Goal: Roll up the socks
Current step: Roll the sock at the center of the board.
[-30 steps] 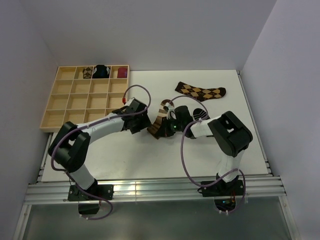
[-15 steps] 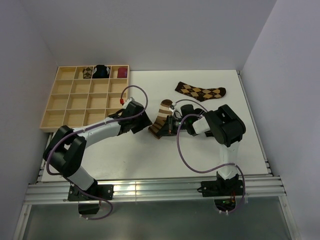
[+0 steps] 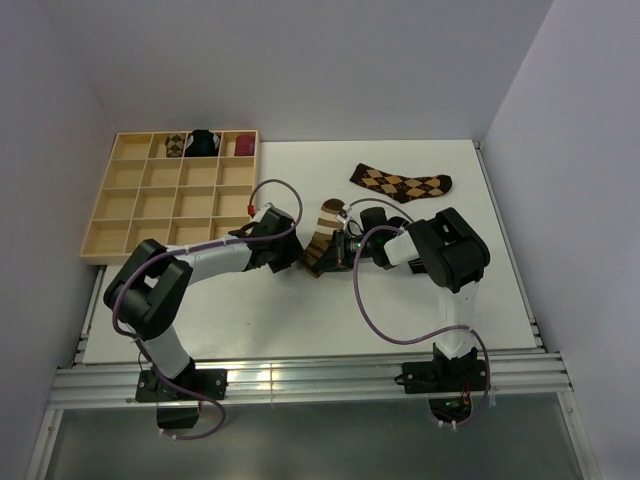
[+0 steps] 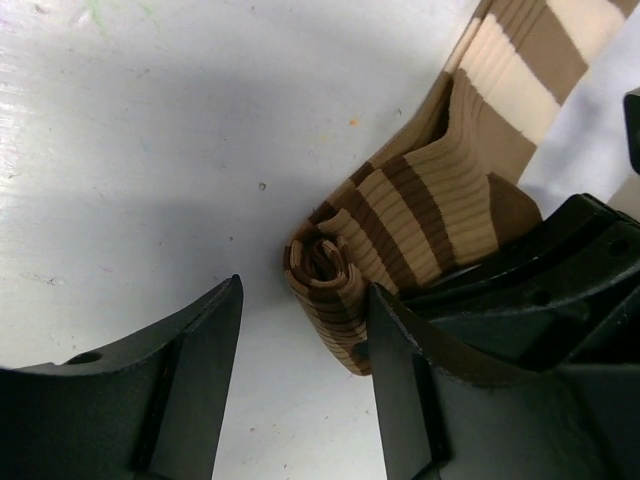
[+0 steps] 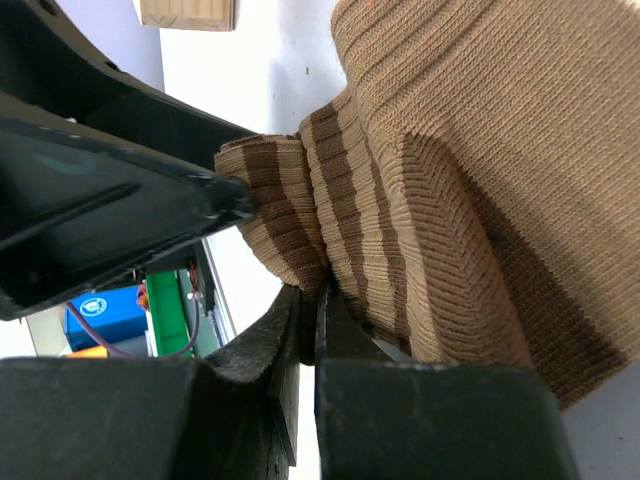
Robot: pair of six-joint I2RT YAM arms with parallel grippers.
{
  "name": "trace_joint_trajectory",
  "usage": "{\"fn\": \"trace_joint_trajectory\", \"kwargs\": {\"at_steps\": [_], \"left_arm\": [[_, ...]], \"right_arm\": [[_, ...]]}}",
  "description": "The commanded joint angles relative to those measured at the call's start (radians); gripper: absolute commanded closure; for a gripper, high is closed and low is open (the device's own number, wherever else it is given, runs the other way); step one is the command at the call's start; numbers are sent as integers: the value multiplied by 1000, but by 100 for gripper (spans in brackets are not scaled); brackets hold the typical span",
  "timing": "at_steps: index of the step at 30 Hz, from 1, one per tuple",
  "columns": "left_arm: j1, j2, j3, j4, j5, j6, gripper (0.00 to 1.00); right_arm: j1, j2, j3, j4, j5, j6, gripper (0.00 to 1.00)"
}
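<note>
From above, we have the striped sock [image 3: 324, 228] on the bench [image 3: 300, 320] between the two arms. Its long axis runs from a bunched near end away toward the far wall, leaning a touch right. The left tool [image 3: 297, 252] sits just left of that near end and the right tool [image 3: 343, 250] just right of it, so both arms are about equally near. The argyle sock [image 3: 400, 183] lies flat, well apart at the far right. Over to the left wrist: the rolled end [image 4: 322, 262] shows us its spiral head-on, so the roll's axis lies across the sock and points at this tool. The left tool [image 4: 305, 297] is open, with the roll in the gap, right up against the right-hand jaw and clear of the other. The unrolled stripes run off up and right. Now the right wrist: the right tool [image 5: 315, 325] is closed, nipping a fold of the striped sock [image 5: 450, 150] just behind the rolled end [image 5: 265, 190], and the left tool [image 5: 100, 200] looks to touch the roll from the opposite side. We judge the coming turn hinges on this. The roll must travel along the sock's length, away from the arm bases, with the tools flanking it at either end.
</note>
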Motion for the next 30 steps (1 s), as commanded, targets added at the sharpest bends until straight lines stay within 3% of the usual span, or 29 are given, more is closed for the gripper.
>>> {"fn": "trace_joint_trajectory", "kwargs": {"at_steps": [1, 15, 23, 27, 30], "left_arm": [[-8, 14, 14, 8, -3, -16, 43], [-8, 72, 31, -27, -58, -27, 56], [-14, 91, 39, -54, -60, -19, 73], [-14, 85, 39, -76, -66, -5, 79], [-16, 91, 56, -122, -64, 9, 92]], "right_arm": [[-4, 35, 10, -58, 64, -18, 100], [1, -12, 0, -94, 100, -59, 98], [38, -118, 0, -208, 221, -175, 91], [67, -180, 0, -262, 297, -229, 78], [93, -232, -4, -296, 374, -272, 69]]}}
